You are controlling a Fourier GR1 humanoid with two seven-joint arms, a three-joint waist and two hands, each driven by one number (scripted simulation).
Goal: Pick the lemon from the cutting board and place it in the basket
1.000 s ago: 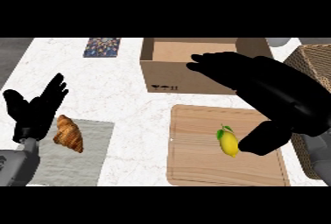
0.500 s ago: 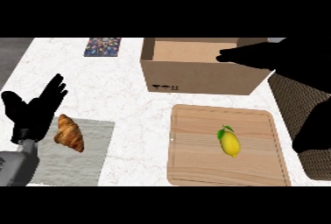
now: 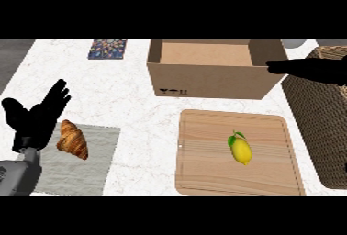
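The lemon point(image 3: 241, 149) lay on the cutting board point(image 3: 203, 176), at about the board's middle, its leafed end pointing to the board's far edge. Nothing touched it. The board rested on the white marbled surface point(image 3: 136, 105).

Beyond the board's far edge stood an open cardboard box point(image 3: 215, 78). The woven basket point(image 3: 320, 117) sat just beside the board's right edge.

The right robot hand point(image 3: 306, 69) showed as a dark shape beyond the board's far right corner, over the right end of the box and well apart from the lemon. Whether it was released or clenched could not be told. It grasped nothing that could be seen.

Well left of the board, the left robot hand point(image 3: 37, 117) rested released, fingers up. Between it and the board a croissant point(image 3: 72, 139) lay on a grey cloth point(image 3: 81, 172). A patterned mat point(image 3: 107, 48) lay far beyond the board's left side.
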